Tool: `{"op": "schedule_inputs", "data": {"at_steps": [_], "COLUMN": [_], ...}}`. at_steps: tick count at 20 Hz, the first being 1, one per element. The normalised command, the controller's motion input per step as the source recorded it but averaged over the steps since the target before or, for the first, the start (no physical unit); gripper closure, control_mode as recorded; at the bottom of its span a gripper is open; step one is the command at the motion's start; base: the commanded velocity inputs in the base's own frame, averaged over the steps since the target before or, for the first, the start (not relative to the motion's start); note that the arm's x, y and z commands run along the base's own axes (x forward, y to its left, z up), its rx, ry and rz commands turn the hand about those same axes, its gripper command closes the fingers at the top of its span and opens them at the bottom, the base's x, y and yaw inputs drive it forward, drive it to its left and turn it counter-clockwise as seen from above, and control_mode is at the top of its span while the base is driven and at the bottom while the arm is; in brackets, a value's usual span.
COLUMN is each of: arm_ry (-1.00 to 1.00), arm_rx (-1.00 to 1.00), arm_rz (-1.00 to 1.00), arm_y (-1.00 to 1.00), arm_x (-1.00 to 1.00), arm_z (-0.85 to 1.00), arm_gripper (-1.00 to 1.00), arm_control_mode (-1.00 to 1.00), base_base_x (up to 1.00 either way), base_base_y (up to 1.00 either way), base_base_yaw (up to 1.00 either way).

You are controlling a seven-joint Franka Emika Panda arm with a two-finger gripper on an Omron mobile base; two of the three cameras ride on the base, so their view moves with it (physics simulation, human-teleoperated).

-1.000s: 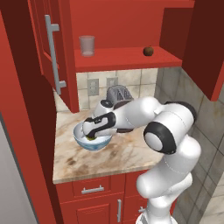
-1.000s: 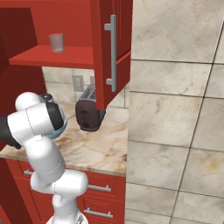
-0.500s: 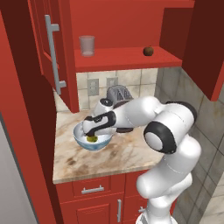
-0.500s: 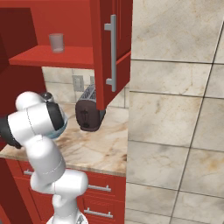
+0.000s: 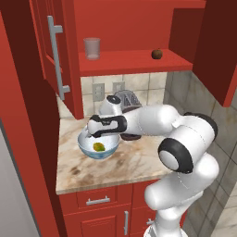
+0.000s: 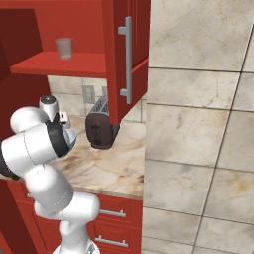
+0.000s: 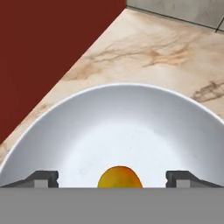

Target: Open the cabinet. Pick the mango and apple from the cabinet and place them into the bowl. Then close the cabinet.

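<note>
The jaws are now standing wide apart over the pale blue glossy bowl (image 5: 97, 147), lower centre of frame, having released the yellow-green oval mango (image 7: 120, 177) inside it. The dark red apple (image 5: 157, 54) is sitting on the red cabinet (image 5: 134, 60) shelf, next up.

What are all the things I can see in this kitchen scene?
cabinet: one, red, on the wall, doors open
glass cup: one, clear, cabinet shelf, left
apple: one, dark red, cabinet shelf, right
bowl: one, pale blue, on the counter
mango: one, yellow-green, lying in the bowl
toaster: one, dark, behind the bowl
counter: one, marbled beige
lower cabinets: red, under the counter
gripper: one, fingers apart, above the mango
</note>
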Motion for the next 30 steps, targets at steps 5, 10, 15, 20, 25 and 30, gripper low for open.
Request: {"op": "schedule_inputs", "data": {"at_steps": [5, 10, 15, 20, 25, 30], "arm_ry": [-0.02, 0.00, -0.02, 0.00, -0.02, -0.18], "arm_rx": [-0.05, -0.07, -0.08, -0.03, 0.00, 0.00], "arm_rz": [0.00, 0.00, 0.00, 0.00, 0.00, 0.00], "arm_y": [-0.06, -0.27, -0.48, -0.58, -0.47, -0.33], "arm_x": [-0.35, -0.47, -0.53, -0.64, -0.70, -0.67], "arm_z": [0.50, 0.46, 0.46, 0.33, 0.07, 0.08], "arm_gripper": [-1.00, -1.00, -1.00, -1.00, -1.00, -1.00], "arm_control_mode": [-1.00, -1.00, -1.00, -1.00, -1.00, -1.00], "base_base_x": [0.00, 0.00, 0.00, 0.00, 0.00, 0.00], "base_base_y": [0.00, 0.00, 0.00, 0.00, 0.00, 0.00], "base_base_yaw": [0.00, 0.00, 0.00, 0.00, 0.00, 0.00]}}
